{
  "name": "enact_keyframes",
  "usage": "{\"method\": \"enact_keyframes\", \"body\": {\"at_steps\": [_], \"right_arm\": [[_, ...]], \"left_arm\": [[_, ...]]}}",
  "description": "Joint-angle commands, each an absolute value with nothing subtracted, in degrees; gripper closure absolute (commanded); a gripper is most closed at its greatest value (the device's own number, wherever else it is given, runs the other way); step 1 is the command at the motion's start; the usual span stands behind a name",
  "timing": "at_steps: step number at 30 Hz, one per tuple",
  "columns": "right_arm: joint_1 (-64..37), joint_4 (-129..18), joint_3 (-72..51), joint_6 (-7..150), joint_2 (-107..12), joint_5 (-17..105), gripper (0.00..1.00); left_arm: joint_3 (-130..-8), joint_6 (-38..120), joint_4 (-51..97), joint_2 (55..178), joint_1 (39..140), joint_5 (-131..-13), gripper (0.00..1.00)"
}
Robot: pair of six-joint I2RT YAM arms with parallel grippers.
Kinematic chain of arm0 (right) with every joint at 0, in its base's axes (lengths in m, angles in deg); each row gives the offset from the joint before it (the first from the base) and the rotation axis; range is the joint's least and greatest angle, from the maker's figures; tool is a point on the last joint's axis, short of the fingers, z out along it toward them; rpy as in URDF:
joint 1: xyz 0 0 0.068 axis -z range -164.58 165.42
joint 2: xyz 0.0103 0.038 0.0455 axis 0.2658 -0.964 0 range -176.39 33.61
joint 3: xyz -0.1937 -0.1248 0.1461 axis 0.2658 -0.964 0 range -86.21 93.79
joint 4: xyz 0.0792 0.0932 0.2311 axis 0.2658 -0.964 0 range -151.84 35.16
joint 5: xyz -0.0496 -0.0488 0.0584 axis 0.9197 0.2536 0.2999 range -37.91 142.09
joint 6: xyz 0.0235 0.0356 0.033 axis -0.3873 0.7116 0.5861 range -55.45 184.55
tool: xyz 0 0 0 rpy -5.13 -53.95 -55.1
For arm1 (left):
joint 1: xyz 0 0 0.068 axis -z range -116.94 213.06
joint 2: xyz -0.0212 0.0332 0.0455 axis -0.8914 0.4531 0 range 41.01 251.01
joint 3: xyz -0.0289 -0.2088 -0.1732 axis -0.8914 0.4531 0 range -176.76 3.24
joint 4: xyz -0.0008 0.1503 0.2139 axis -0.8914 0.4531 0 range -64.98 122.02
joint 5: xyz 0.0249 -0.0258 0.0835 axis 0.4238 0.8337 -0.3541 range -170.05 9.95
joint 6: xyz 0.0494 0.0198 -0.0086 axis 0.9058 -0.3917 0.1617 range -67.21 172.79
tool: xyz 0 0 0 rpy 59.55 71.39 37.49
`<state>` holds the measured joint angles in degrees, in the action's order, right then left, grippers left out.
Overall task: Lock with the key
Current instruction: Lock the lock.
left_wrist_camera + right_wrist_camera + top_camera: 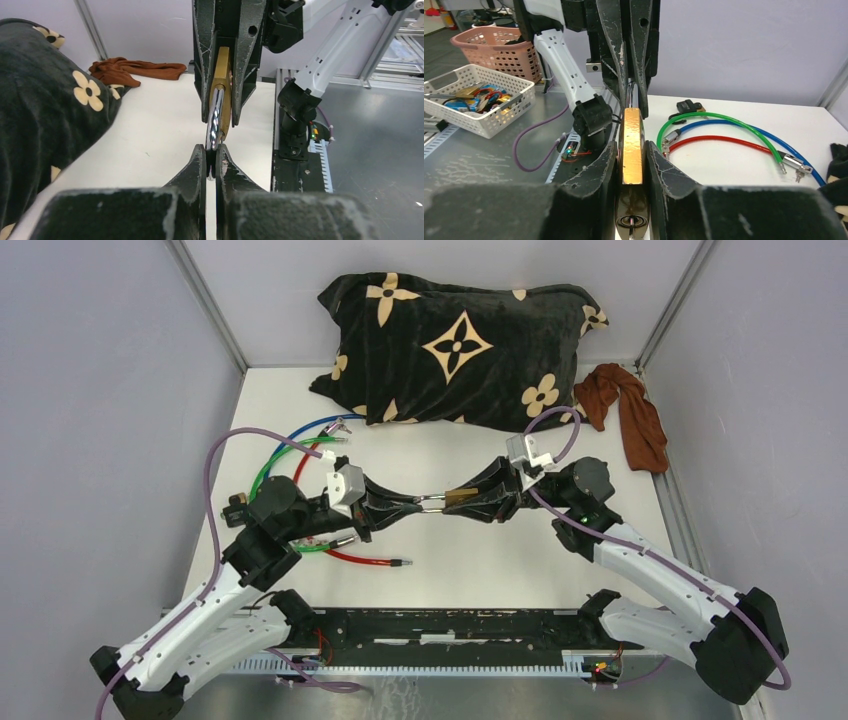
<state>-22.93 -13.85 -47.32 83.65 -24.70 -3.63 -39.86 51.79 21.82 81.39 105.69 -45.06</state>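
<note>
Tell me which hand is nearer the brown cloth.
Right. The right hand, holding the brass padlock, sits left of the brown cloth; the left hand is farther left still.

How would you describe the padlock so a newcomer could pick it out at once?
In front of the black flower-print pillow, the two arms meet over the table. The padlock bridges them: brass body in the right gripper, silver shackle pinched by the left gripper. Unlike the coloured cables lying nearby, it is brass and held.
</note>
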Motion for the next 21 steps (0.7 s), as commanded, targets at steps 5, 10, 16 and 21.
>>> {"method": "enact_keyframes", "body": {"at_steps": [5, 10, 16, 21], "right_arm": [[-26.1, -6.6, -43.2, 88.2, -25.0, -8.6, 1.0], [-27.3, -11.9, -42.5, 84.1, -24.7, -3.8, 1.0], [-27.5, -12.2, -43.3, 83.8, -24.5, 0.3, 1.0], [-27.6, -10.7, -43.0, 85.4, -25.7, 4.5, 1.0]], "left_arm": [[-42.9, 53.0, 19.0, 83.2, 107.7, -40.7, 0.98], [-39.0, 47.5, 6.9, 85.5, 110.6, -43.5, 0.98], [-35.5, 43.4, 2.3, 86.4, 113.7, -46.0, 0.98], [-34.1, 41.2, 5.1, 88.0, 113.7, -46.4, 0.98]]}}
